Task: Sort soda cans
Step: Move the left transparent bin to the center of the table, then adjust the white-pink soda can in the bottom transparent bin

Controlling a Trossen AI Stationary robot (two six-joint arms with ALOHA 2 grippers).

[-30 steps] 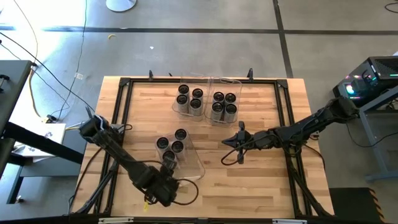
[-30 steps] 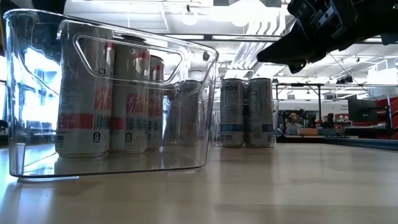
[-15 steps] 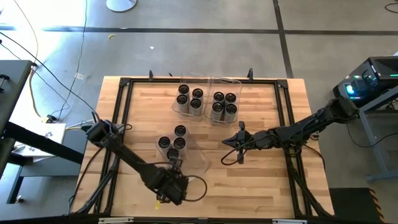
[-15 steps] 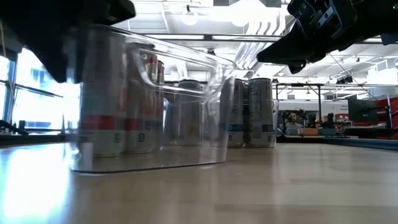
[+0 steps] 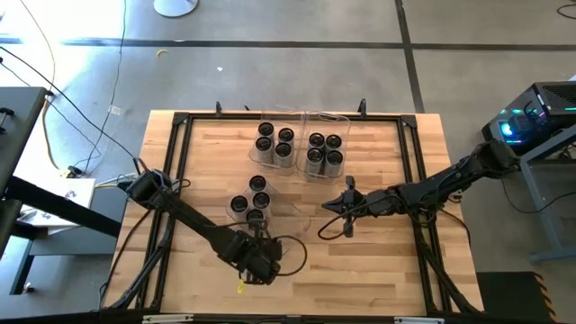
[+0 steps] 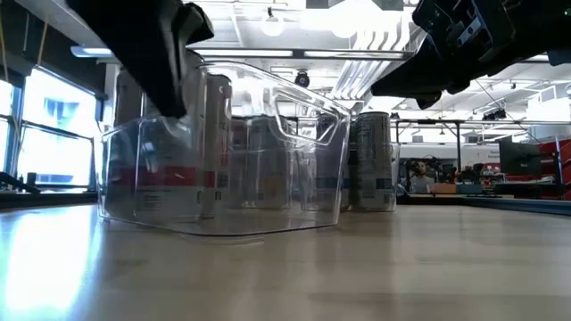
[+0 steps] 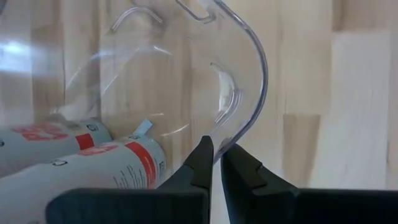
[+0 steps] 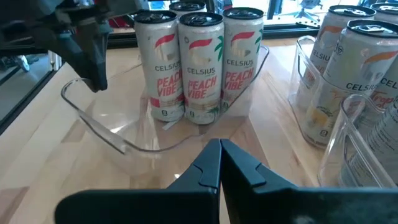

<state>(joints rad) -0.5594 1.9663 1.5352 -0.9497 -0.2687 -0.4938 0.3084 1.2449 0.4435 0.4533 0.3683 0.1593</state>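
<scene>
Silvery soda cans (image 5: 251, 202) seemingly upright.

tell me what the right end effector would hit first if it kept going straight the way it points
Probably the near clear bin holding the Peach Vibe cans. The shut right end effector aims at its rim, though depth is hard to judge.

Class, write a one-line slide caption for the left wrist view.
Left gripper pinches the clear bin rim beside two cans.
</scene>
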